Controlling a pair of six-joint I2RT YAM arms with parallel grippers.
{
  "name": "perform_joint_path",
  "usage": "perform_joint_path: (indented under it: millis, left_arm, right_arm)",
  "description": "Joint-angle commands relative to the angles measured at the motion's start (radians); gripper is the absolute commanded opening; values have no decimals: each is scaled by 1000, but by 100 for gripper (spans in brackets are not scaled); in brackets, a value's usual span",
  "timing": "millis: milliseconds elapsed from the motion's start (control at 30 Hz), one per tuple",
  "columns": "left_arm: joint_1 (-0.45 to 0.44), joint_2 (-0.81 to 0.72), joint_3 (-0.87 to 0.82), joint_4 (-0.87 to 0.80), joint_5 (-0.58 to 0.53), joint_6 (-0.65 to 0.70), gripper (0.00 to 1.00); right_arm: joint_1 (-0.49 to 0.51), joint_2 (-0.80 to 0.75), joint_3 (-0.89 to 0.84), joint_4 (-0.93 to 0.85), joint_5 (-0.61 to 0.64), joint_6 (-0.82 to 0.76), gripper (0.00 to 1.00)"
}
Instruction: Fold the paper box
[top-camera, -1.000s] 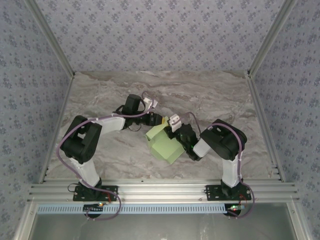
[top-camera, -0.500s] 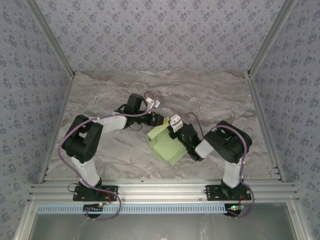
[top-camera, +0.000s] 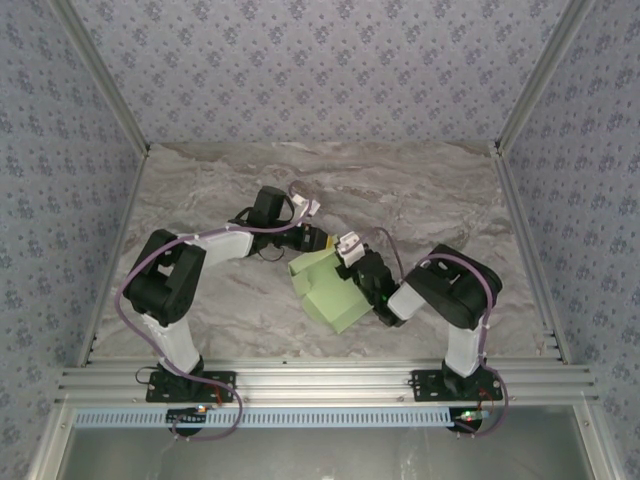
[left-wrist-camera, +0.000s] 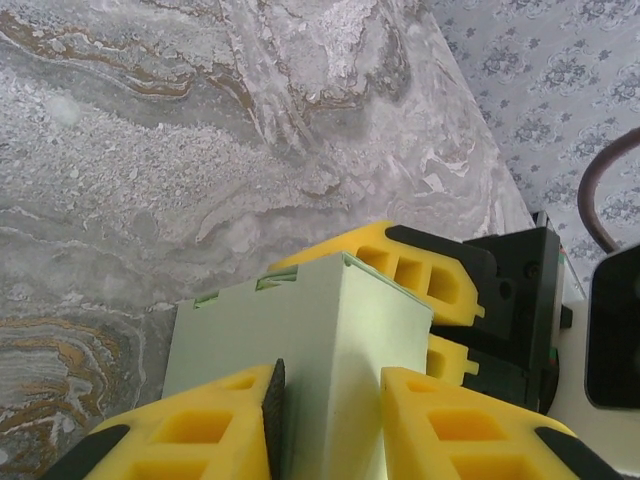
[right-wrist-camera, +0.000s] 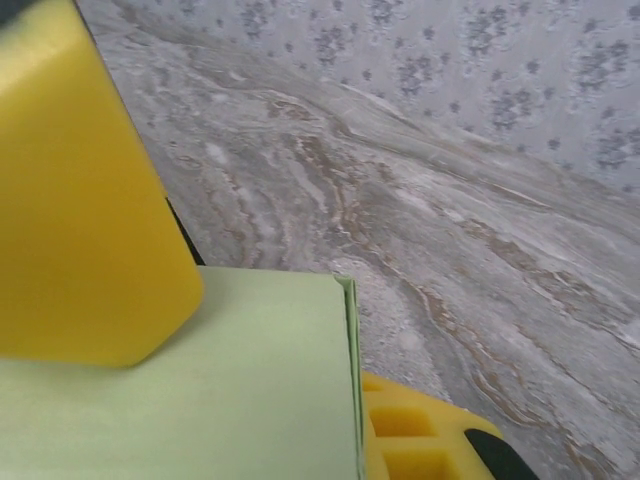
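The left gripper (left-wrist-camera: 330, 410) has its yellow fingers drawn in close on a wall of the paper box (left-wrist-camera: 300, 330). Pale green card fills the narrow gap between them at the bottom of the left wrist view. The right gripper (right-wrist-camera: 275, 375) is nipped onto another panel: one finger lies flat on top at the left of its wrist view, and the other shows beneath the card's free edge at lower right. In the left wrist view that same pair clasps the box's far corner, right of centre. From above, the box stands just below mid-frame with both grippers at its upper edge, the left one coming from the upper left and the right one from the right. Bare marble table (top-camera: 420, 190) lies open above and to both sides, up to the patterned walls (top-camera: 320, 70). Below the box a narrower strip runs to the aluminium rail (top-camera: 320, 380)
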Motion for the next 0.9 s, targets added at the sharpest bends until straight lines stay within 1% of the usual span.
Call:
perform_joint_path:
  millis: [0, 67, 167, 267, 333, 400, 467, 567, 700, 800, 867]
  left_arm:
    - [-47, 40, -35, -40, 60, -22, 32]
    - [-49, 44, -31, -44, 56, -26, 32]
    - [-49, 38, -36, -43, 45, -30, 32]
    - [-49, 38, -24, -63, 32, -14, 33]
    - [-48, 39, -1, -105, 23, 5, 33]
    - [-48, 35, 4, -108, 20, 9, 33]
    - [-48, 32, 10, -106, 19, 11, 33]
    - [-46, 38, 28, -136, 14, 24, 34]
    - [-45, 27, 23, -130, 7, 24, 35]
    - [-36, 15, 23, -149, -12, 29, 36]
    - [-30, 0, 17, -149, -26, 21, 39]
  right_arm:
    - [35, 14, 47, 35, 169, -68, 6]
    - [28, 26, 36, 42, 177, -27, 9]
    - [5, 22, 16, 28, 127, 44, 17]
    - [-22, 10, -11, 32, -6, 64, 26]
    - [-39, -4, -31, 16, -112, 70, 34]
    - [-55, -24, -44, -23, -179, 75, 39]
    - [-67, -34, -69, -21, -230, 73, 42]
    - [-83, -52, -100, -39, -271, 76, 44]
    - [-90, -99, -139, -68, -341, 66, 47]
    - [-88, -145, -167, -96, -364, 63, 49]
    - [-87, -181, -182, -124, -382, 59, 49]
